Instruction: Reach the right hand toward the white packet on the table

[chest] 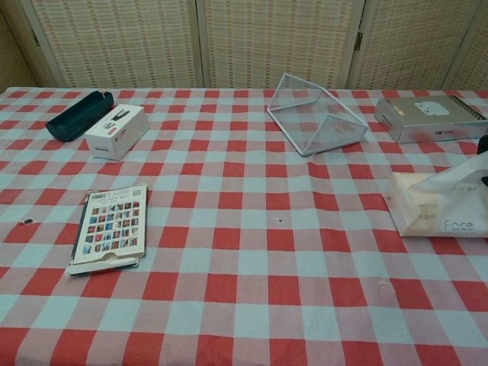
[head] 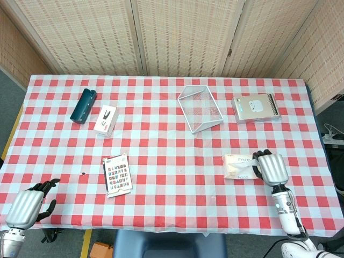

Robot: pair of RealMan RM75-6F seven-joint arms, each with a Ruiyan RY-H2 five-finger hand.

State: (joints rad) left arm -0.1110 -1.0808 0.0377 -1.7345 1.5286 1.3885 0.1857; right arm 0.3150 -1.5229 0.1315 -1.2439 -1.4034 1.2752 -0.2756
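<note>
nearly done: right hand [head: 270,168] at the right end of the white packet [head: 242,166], near the table's [head: 172,140] right edge; fingertips seem to touch it. grasp or mere contact, cannot tell.

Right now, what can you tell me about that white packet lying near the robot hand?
The soft white plastic packet printed "Face" lies flat on the red-and-white checked tablecloth, towards its right side. It looks like a crinkly tissue pack, cream contents showing through. The right robot hand sits at its right end, dark fingers reaching its edge; whether it grips is unclear.
</note>
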